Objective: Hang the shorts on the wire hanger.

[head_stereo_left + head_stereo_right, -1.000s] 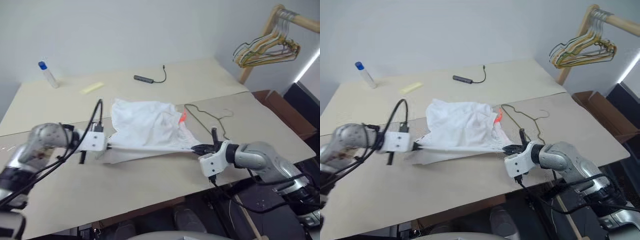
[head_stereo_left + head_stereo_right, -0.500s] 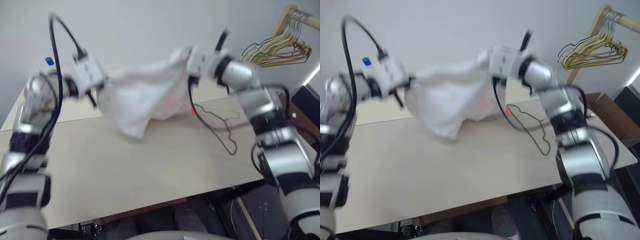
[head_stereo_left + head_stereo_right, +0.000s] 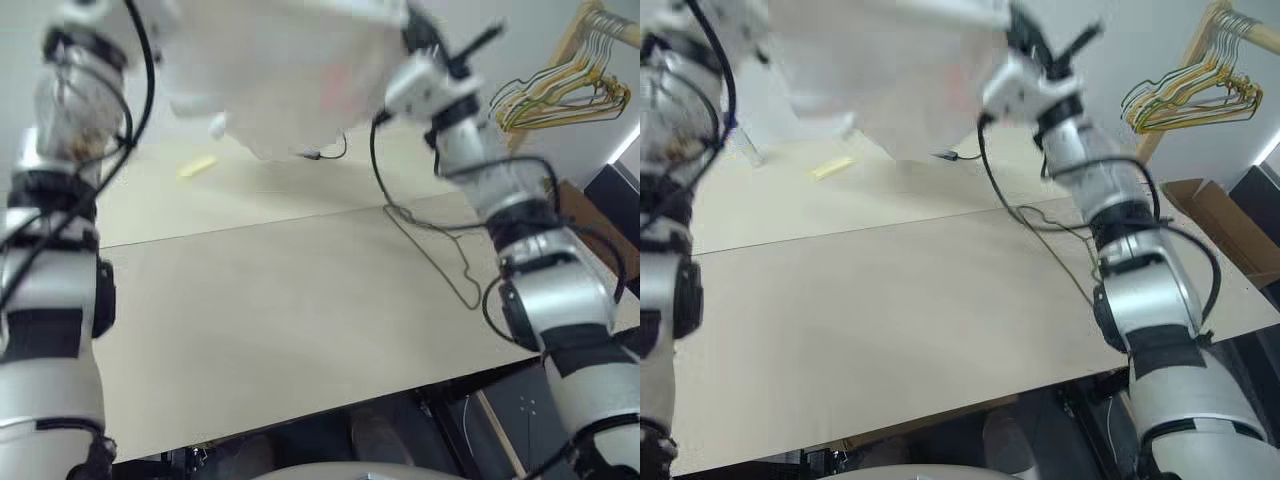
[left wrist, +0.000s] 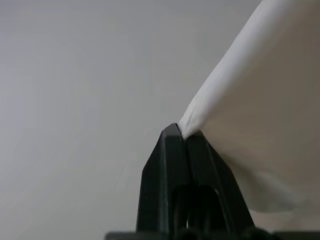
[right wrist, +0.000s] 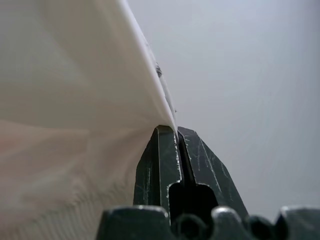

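Observation:
The white shorts (image 3: 280,70) hang stretched in the air high above the table, clear of its surface. In the left wrist view my left gripper (image 4: 181,131) is shut on one corner of the shorts' fabric (image 4: 260,100). The right wrist view shows my right gripper (image 5: 176,129) shut on the opposite edge of the cloth (image 5: 75,100). From the head view the right gripper (image 3: 408,22) sits at the shorts' upper right. The thin wire hanger (image 3: 432,258) lies flat on the table (image 3: 250,310) at the right, below my right arm.
A black cable (image 3: 325,154) and a small yellow item (image 3: 197,166) lie at the back of the table. A bunch of hangers (image 3: 555,95) hangs on a wooden rack at the far right. A cardboard box (image 3: 1220,225) stands beyond the table's right edge.
Both arms have swung up and forward, lifting the shorts off the table to the top of the view. The wire hanger has stayed where it lay.

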